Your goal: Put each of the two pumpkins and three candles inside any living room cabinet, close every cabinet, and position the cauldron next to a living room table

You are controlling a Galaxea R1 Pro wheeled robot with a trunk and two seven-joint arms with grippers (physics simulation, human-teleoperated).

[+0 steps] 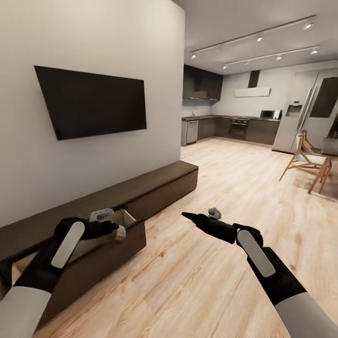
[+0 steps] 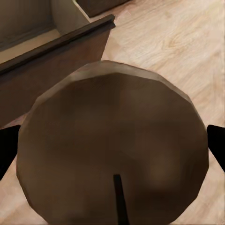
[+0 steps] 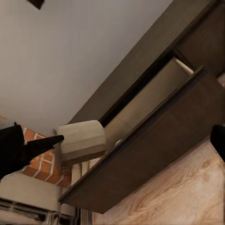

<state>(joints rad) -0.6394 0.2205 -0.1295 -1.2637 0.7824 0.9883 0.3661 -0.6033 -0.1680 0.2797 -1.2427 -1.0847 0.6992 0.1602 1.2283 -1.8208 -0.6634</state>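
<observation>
A black television [image 1: 91, 101] is hanging on the pale wall [image 1: 94, 37] above light wood flooring [image 1: 225, 188]. Track lights [image 1: 258, 38] are glowing over a dark kitchen [image 1: 230, 126], beside a steel refrigerator [image 1: 300, 117] and wooden chair [image 1: 307, 162].

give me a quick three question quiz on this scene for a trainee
1. True or false: the drawer of the cabinet beside the left gripper is shut.
2. What sits between the left jaws? A) a pumpkin B) a candle C) nothing
3. Fill in: the black screen hangs on the ____ above the cabinet.
Key: 1 false, it is pulled open; 2 B; 3 wall.
</observation>
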